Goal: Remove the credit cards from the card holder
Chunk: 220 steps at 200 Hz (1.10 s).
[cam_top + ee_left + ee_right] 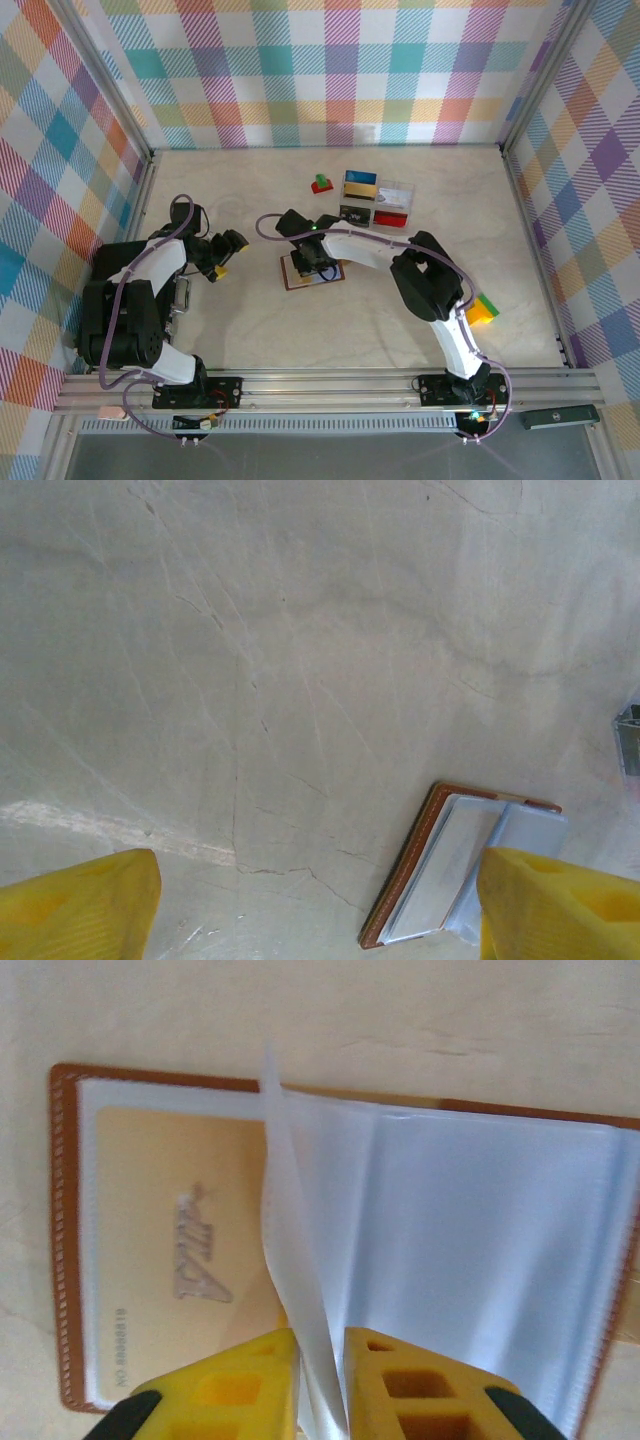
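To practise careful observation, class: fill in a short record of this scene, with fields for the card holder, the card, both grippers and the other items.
holder: card holder lies open on the table
card: yellow credit card inside a pocket, not yet out
right arm: right gripper pinched on a plastic sleeve, which stands up
left arm: left gripper open, holding nothing, left of the holder
other items: clear compartment box; yellow-green block

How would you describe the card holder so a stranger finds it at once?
On the pale marble-like table, look near the middle, under the right gripper. The card holder lies open there: a flat brown-edged wallet with clear sleeves, unlike the clear compartment box beyond it.
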{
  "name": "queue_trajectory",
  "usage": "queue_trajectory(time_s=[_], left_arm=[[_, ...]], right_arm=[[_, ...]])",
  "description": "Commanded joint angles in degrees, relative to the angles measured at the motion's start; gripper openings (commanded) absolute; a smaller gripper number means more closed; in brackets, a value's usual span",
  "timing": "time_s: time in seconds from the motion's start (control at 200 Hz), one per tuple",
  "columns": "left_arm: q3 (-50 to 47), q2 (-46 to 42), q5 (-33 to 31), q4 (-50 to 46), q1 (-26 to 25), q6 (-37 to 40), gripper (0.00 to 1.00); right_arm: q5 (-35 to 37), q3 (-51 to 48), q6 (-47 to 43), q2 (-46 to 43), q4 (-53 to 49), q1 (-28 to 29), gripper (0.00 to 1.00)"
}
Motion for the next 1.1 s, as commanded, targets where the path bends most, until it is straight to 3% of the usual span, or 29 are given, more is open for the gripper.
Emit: queue_trajectory(time_s=[0.0,0.35,0.53,0.755,1.095], left_arm=[[0.7,-0.7,2.1,-1.1,0.4,1.2,0.82],[2.1,0.5,3.4,-0.6,-2.8,0.7,0.82],[2.8,1.4,3.3,0.8,-7.5,-1.4,0.79],[3.0,3.6,3.3,3.8,-12.9,-4.2,0.65],[6.4,8.5,4.1,3.7,-17.1,-3.6,0.5]], right_arm=[[4.5,-2.4,4.7,-3.1,0.0,-1.3,0.22],[2.5,-8.2,6.6,-9.3,4.0,-4.2,0.32],[-8.4,-8.2,1.9,-10.5,8.6,-6.4,0.34],[-17.3,-6.3,1.8,-5.9,9.6,-7.7,0.29],[-14.9,-8.1,7.9,-1.6,6.8,-8.8,0.3]])
